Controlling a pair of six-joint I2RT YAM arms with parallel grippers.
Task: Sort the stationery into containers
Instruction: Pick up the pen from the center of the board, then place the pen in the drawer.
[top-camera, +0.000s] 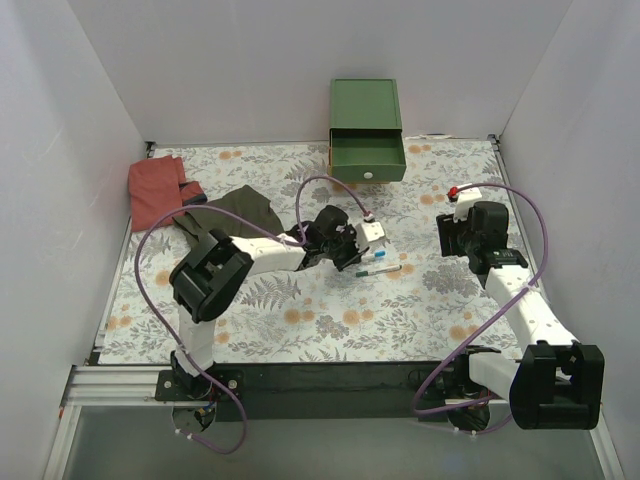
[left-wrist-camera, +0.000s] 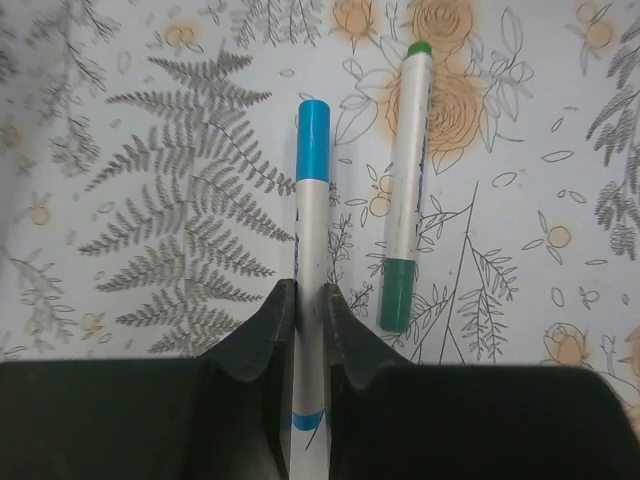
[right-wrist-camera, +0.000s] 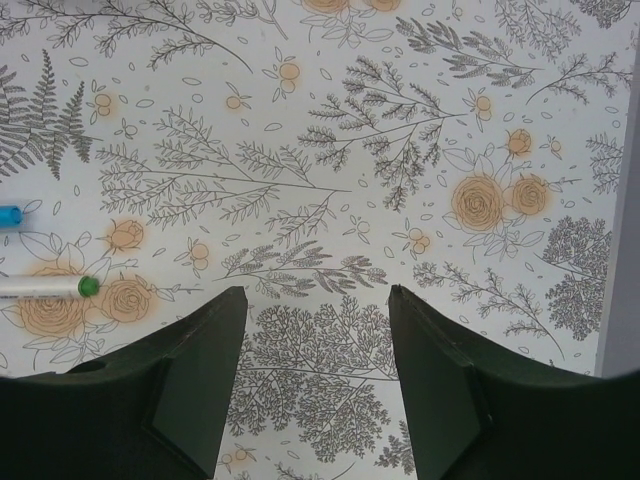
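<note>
The left gripper (left-wrist-camera: 308, 295) is clamped on a slim white blue-capped pen (left-wrist-camera: 312, 200), its two dark fingers pressing the barrel from either side near the lower end, where a thin blue band rings the white body. The bright blue cap points away from the wrist, and the pen lies flat on the floral table cover (left-wrist-camera: 150, 200). Just beside it on the right, not touching, lies a green-capped marker (left-wrist-camera: 405, 190). It is also white-bodied, with a long dark green cap at the near end and a small green tip at the far end, and it lies nearly parallel to the pen. In the top view, both sit near the middle of the table, well short of the chest (top-camera: 365, 105) at the back wall, whose green drawer (top-camera: 368, 155) is pulled out, its white knob facing the arms. The right gripper (right-wrist-camera: 315, 300) hangs over bare patterned cover with its fingers spread wide and nothing between them. A red cloth (top-camera: 155, 190) and a dark green cloth (top-camera: 235, 212) lie at the far left.
</note>
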